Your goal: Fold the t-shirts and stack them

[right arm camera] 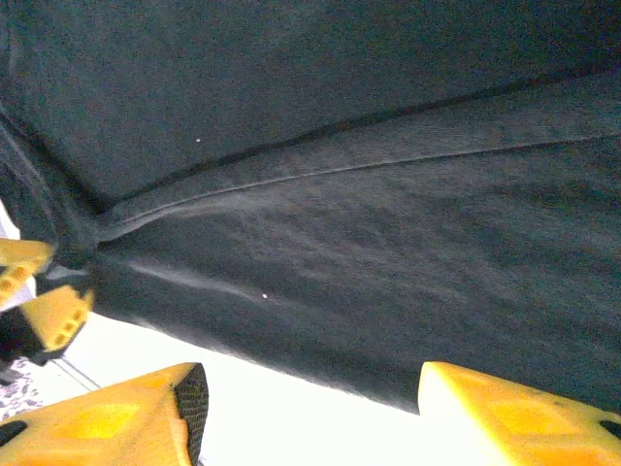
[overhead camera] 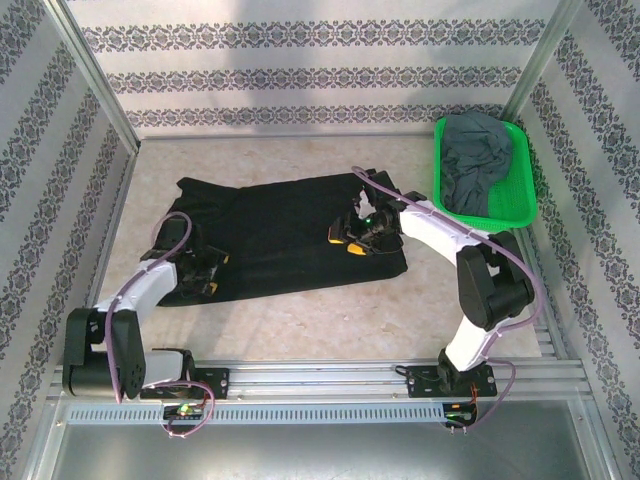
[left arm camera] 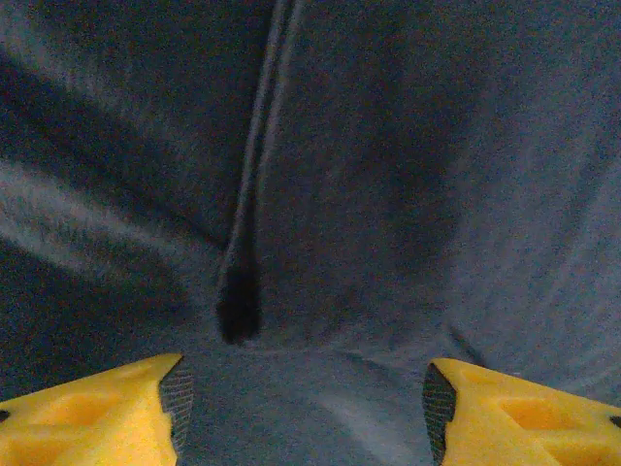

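The pale, stone-patterned table [overhead camera: 300, 320] is the biggest surface, walled in by striped panels printed with a dark floral band. Across its middle lies the black t-shirt [overhead camera: 290, 225], flattened into a long, roughly rectangular slab with a ragged left end. At the far right corner sits the bright green basket [overhead camera: 516, 185], a plastic mesh tray, with the slate grey t-shirt [overhead camera: 475, 160] crumpled loosely inside it.

The left gripper [overhead camera: 208, 272] rests low over the shirt's near left edge, and the right gripper [overhead camera: 352, 238] over its right half, near the front edge.

The wrist cameras add the weave that the overhead view misses. From the left wrist the black cloth [left arm camera: 369, 194] reads as soft, matte knit, with a ridge running down from the top into a dark pucker. The left gripper [left arm camera: 303, 388] has its yellow fingers spread wide, with ribbed dark pads on the inner faces and nothing pinched between them.

From the right wrist the shirt [right arm camera: 340, 243] shows a stitched hem crossing on a slant, its edge lying on the bright table [right arm camera: 146, 340]. The right gripper [right arm camera: 310, 398] is likewise spread apart and empty. Yellow blocks at that frame's left border may be the other gripper's fingers, though they are too cropped to be sure.
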Motion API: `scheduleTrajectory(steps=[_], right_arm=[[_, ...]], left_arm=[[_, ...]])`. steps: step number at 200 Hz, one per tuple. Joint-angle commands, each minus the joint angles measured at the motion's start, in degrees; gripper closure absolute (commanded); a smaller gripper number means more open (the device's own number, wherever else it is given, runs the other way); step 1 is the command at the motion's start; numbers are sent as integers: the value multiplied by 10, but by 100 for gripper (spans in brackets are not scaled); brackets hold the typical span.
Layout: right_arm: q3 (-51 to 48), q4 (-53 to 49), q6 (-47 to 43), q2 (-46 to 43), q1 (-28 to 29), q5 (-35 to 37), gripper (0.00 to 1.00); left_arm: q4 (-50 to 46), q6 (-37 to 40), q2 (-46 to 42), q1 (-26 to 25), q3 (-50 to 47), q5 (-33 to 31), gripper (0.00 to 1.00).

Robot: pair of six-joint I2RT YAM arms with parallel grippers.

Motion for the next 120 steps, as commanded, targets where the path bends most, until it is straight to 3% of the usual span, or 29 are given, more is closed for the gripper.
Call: scheduleTrajectory(steps=[1,97,120], right_arm=[[11,37,26,9,1,-36,40],[-7,46,37,1,1,-37,41],[-8,44,37,1,0,-35,41]], left_arm=[[40,-52,19,-8,7,-10,37],[4,-16,62,-8,63,-61,55],[19,-13,76,-7,64,-57,66]])
